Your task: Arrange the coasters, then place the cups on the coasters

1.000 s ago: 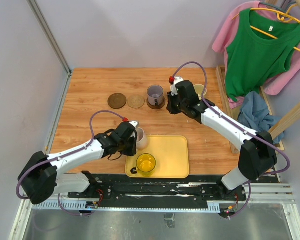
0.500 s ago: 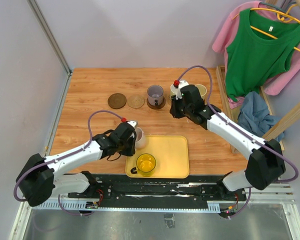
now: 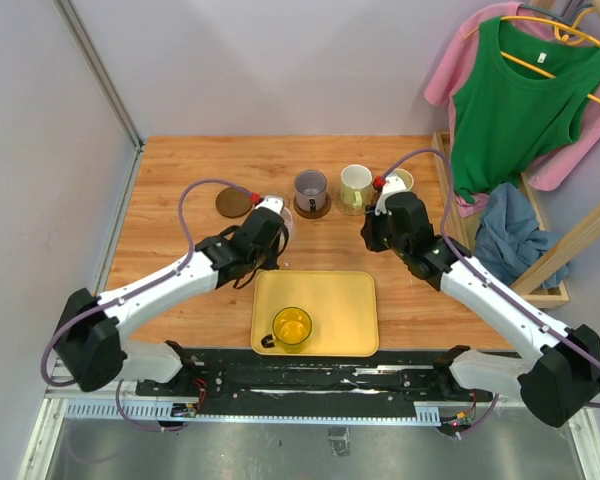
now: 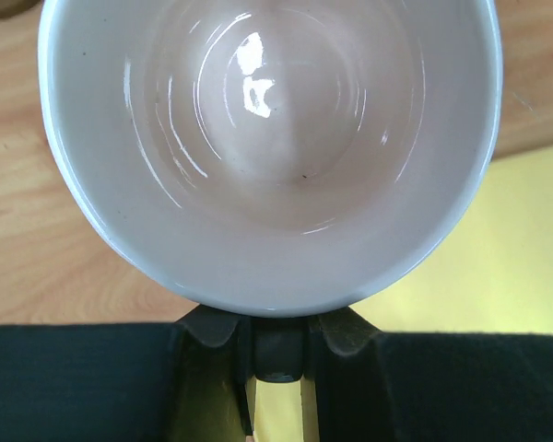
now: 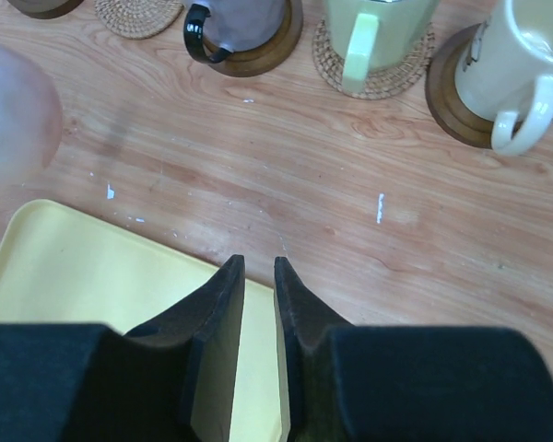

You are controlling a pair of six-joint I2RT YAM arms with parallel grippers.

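My left gripper [image 4: 276, 336] is shut on the handle of the pale pink cup [image 4: 267, 138], holding it above the wood beside the yellow tray [image 3: 335, 300]. A bare dark coaster [image 3: 230, 203] and a bare tan coaster [image 5: 138, 17] lie just beyond it. In a row stand the purple-grey cup [image 3: 311, 186] on a dark coaster [image 5: 263, 57], the green-white cup [image 3: 356, 184] on a tan coaster [image 5: 387, 81], and the cream cup [image 5: 516, 64] on a dark coaster [image 5: 447, 92]. The yellow cup [image 3: 292, 325] sits in the tray. My right gripper [image 5: 256, 262] hangs empty over the tray's far edge, jaws a narrow slit apart.
Clothes on hangers [image 3: 520, 90] and a wooden rack [image 3: 555, 245] stand past the table's right edge. A metal rail [image 3: 100, 70] runs along the left wall.
The left arm has carried the pink cup from the tray's edge away toward the bare coasters. The right arm has left the green-white cup on its tan coaster and drawn back toward the tray.
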